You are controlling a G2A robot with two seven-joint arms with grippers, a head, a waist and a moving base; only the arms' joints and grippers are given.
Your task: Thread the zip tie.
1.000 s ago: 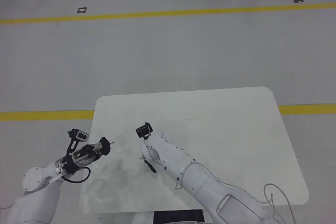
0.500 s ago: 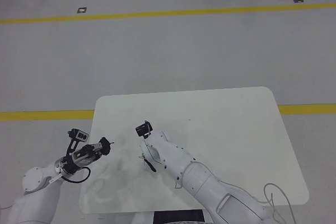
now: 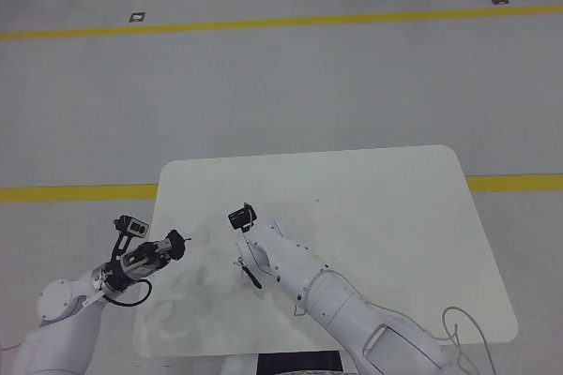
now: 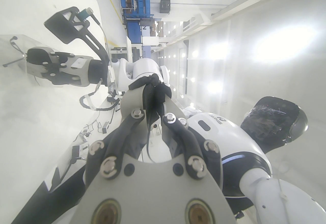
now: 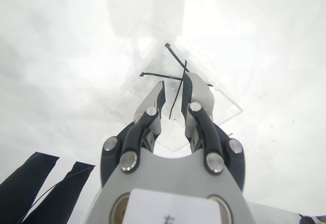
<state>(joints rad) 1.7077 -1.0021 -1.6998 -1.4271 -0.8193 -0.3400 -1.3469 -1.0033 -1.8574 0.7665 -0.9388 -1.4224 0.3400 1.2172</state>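
Black zip tie (image 5: 176,99) is lying on a clear plate (image 5: 224,105), near-left on the table (image 3: 375,187). Right gripper (image 5: 175,78) hangs straight over it, fingers apart, tie's length running between them, so it's way nearer. Left gripper (image 4: 151,90), off left, is pinched on a thin black strip (image 4: 148,138).

Beneath me lies a white table (image 3: 385,187) with rounded corners, a clear plastic sheet (image 5: 221,104) flat on it. The grey floor (image 3: 263,94) carries two yellow lines (image 3: 263,21) — one far off, one passing under the table — and blue racks (image 4: 135,3) stand across the hall.
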